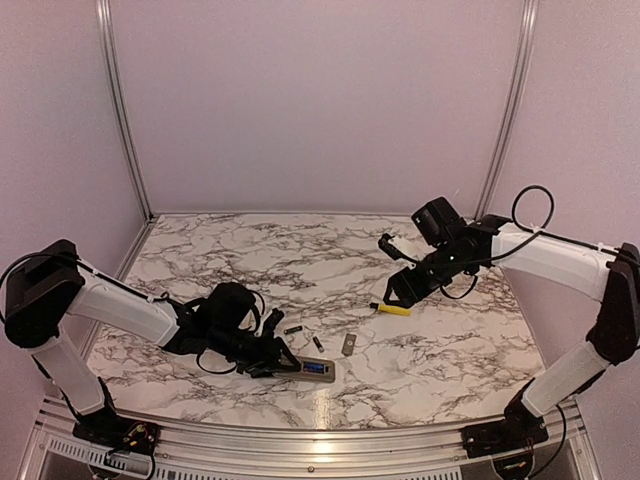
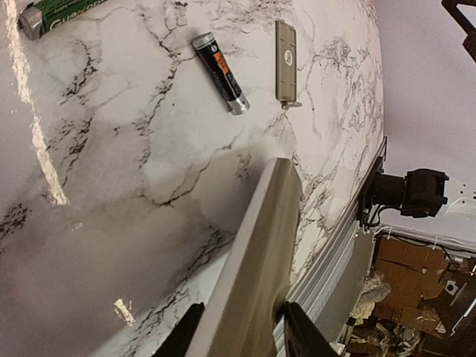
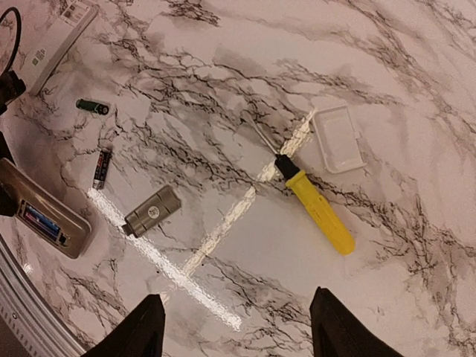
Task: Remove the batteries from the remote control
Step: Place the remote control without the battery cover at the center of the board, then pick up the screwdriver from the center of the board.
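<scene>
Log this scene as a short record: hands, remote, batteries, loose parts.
left hand: opening around the beige slab-shaped remote control
right hand: open, empty, above the white marble table
batteries out: black-and-orange cylindrical battery and green cylindrical battery, lying on the table
batteries in: a blue battery visible in the remote's open compartment
loose parts: flat grey cover plate; yellow-handled screwdriver
</scene>
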Action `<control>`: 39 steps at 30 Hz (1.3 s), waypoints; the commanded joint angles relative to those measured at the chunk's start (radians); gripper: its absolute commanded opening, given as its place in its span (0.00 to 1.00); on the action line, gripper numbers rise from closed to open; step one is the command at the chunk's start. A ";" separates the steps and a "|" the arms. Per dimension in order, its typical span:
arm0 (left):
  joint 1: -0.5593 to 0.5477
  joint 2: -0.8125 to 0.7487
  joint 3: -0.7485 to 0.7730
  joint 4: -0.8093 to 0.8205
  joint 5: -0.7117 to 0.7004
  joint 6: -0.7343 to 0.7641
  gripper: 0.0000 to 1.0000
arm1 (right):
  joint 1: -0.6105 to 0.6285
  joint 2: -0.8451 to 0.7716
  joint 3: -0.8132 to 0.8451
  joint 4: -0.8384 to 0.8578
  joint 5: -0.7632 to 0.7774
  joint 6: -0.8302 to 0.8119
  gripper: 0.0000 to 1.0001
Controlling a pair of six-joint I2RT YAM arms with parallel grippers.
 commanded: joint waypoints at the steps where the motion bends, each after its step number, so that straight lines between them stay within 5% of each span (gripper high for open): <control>1: 0.010 0.012 0.012 -0.089 -0.010 0.031 0.43 | -0.006 0.026 -0.008 0.029 0.004 -0.155 0.65; 12: 0.021 -0.014 0.047 -0.210 -0.054 0.088 0.59 | -0.015 0.107 -0.029 0.082 0.071 -0.355 0.68; 28: 0.035 -0.088 0.095 -0.404 -0.172 0.184 0.99 | -0.096 0.274 -0.014 0.133 0.091 -0.450 0.65; 39: 0.062 -0.178 0.125 -0.504 -0.232 0.227 0.99 | -0.125 0.363 -0.002 0.173 0.073 -0.449 0.59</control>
